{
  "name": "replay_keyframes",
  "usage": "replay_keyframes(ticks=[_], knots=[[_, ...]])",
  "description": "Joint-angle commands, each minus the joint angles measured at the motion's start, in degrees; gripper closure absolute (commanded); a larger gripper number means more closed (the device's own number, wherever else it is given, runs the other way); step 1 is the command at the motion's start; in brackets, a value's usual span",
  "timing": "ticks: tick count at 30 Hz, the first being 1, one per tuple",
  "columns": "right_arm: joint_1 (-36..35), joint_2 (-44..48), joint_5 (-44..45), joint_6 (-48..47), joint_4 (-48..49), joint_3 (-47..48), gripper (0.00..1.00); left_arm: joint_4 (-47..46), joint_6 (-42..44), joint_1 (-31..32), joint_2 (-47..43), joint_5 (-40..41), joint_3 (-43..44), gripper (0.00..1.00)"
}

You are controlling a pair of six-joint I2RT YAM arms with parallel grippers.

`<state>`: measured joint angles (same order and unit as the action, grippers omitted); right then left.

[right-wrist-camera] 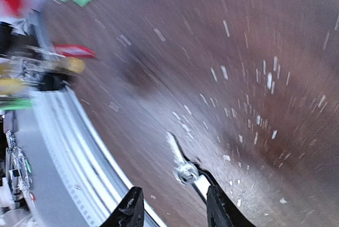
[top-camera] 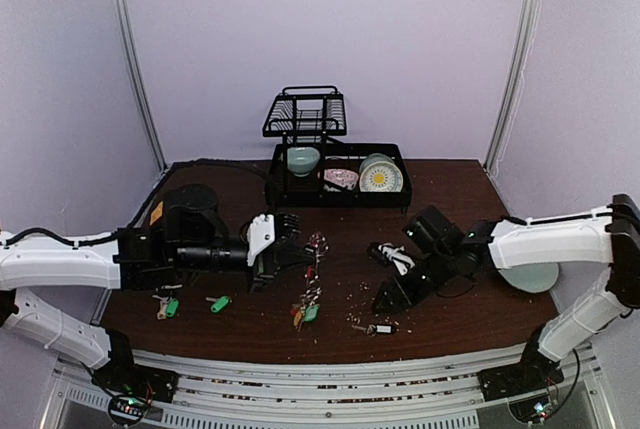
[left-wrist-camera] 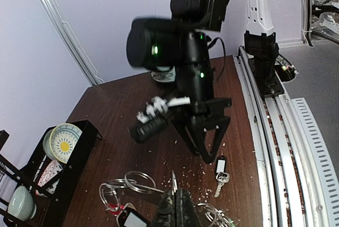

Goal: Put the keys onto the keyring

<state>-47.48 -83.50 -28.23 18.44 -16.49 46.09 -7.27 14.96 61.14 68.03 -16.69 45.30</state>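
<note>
My left gripper (top-camera: 302, 253) (left-wrist-camera: 177, 206) is shut on a thin wire of the keyring (top-camera: 316, 246) (left-wrist-camera: 131, 182), whose metal loops lie just ahead of the fingers. Below it lies a cluster of keys (top-camera: 307, 311) with green and orange tags. Two green-tagged keys (top-camera: 170, 306) (top-camera: 220, 302) lie at the left front. One silver key with a dark tag (top-camera: 380, 328) (left-wrist-camera: 221, 170) (right-wrist-camera: 186, 172) lies flat near the front edge. My right gripper (top-camera: 388, 301) (left-wrist-camera: 207, 153) (right-wrist-camera: 174, 194) hovers over it, open, one finger on each side, nothing gripped. The right wrist view is motion-blurred.
A black dish rack (top-camera: 335, 194) with a bowl and plates stands at the back centre. A pale plate (top-camera: 530, 277) lies at the right under my right arm. Pale crumbs (top-camera: 355, 299) dot the brown table. A metal rail (top-camera: 330, 374) runs along the front edge.
</note>
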Motion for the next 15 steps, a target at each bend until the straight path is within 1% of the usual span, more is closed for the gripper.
replay_keyframes(ticks=[1,4,6,10,15], knots=[[-1.6,15.0,2.7,-7.7,8.7,2.3,0.57,0.1,3.0,0.5,-1.1,0.6,3.5,1.00],[-6.4,20.2,2.1,-13.3,22.8,-0.2,0.59,1.5,4.4,0.9,-1.1,1.2,4.3,1.00],[-8.9,19.7,1.6,-17.6,27.7,0.4,0.59,1.9,4.7,1.1,-1.1,1.2,4.8,1.00],[-10.6,15.1,0.1,-22.7,27.6,5.1,0.61,2.3,4.9,1.3,-1.4,1.0,5.4,1.00],[-11.1,11.5,-1.7,-27.7,26.7,7.6,0.56,2.5,5.1,1.3,-1.5,0.7,5.3,1.00]])
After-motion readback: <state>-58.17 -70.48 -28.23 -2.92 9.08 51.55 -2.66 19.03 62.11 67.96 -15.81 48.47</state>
